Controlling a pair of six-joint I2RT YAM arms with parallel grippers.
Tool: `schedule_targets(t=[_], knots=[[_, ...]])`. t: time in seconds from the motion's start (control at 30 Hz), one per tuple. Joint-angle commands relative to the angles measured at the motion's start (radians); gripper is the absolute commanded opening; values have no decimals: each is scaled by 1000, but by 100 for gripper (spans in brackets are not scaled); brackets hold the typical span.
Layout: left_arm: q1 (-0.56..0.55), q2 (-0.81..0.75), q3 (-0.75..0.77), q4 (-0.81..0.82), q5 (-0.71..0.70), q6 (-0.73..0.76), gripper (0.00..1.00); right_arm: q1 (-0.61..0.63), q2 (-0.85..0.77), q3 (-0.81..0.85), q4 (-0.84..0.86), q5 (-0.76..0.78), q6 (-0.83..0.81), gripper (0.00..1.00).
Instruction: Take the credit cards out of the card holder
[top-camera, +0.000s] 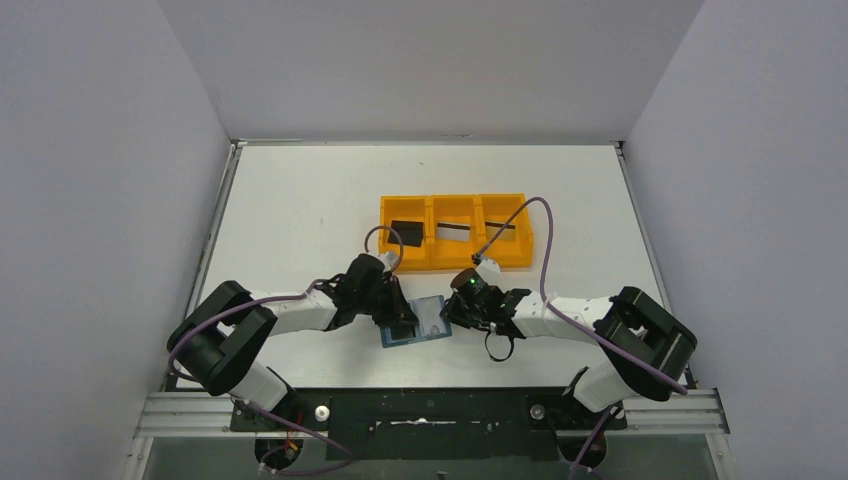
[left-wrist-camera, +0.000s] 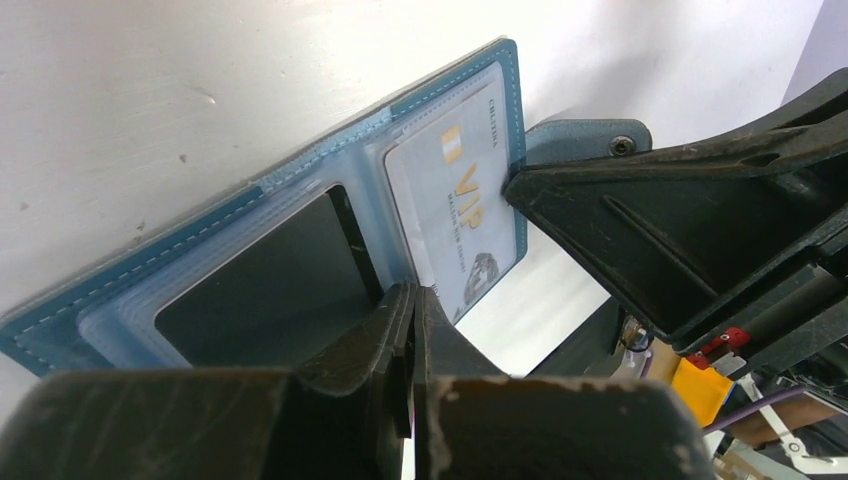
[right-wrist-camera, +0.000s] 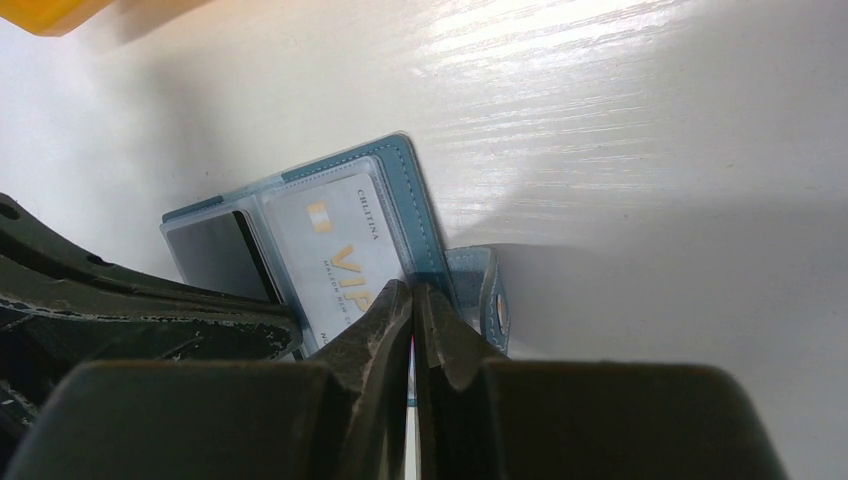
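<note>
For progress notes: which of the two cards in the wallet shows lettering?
The silver-grey card, marked VIP, on the side of the snap tab; the black card beside it looks plain.

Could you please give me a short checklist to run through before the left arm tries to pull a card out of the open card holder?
1. Card holder open and flat on the table: ok.
2. Right gripper shut, tip against the holder's right edge beside the snap tab: ok.
3. Left gripper shut at the VIP card's near edge, by the fold: ok.
4. Left gripper actually pinching that card: cannot tell.
5. VIP card and black card out of their pockets: not ok, both are inside.
6. Orange tray standing beyond the holder: ok.
</note>
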Motion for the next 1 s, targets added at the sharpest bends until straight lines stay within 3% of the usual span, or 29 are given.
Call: schedule_targets(t=[0.0, 0.03, 0.17, 0.3, 0.5, 0.63, 0.77, 0.97], knots=[[10, -42, 37, -9, 19, 28, 0, 8, 35, -10, -74, 27, -11, 1], [11, -46, 36, -9, 20, 25, 0, 8, 34, -10, -72, 24, -12, 2], [8, -41, 31, -5, 14, 13, 31, 9, 43, -1, -67, 7, -22, 3], [-6, -8, 27, 14, 16, 12, 42, 8, 27, -30, -3, -30, -17, 8], [-14, 18, -22, 13, -45, -16, 44, 6, 1, -60, 64, -70, -23, 20], [-14, 21, -56, 36, -59, -25, 44, 3, -15, -83, 122, -106, -34, 21], [-13, 34, -71, 65, -53, -26, 44, -2, -8, -129, 283, -211, -47, 15], [-13, 46, -89, 89, -60, -42, 44, -2, 37, -106, 259, -241, -52, 1]])
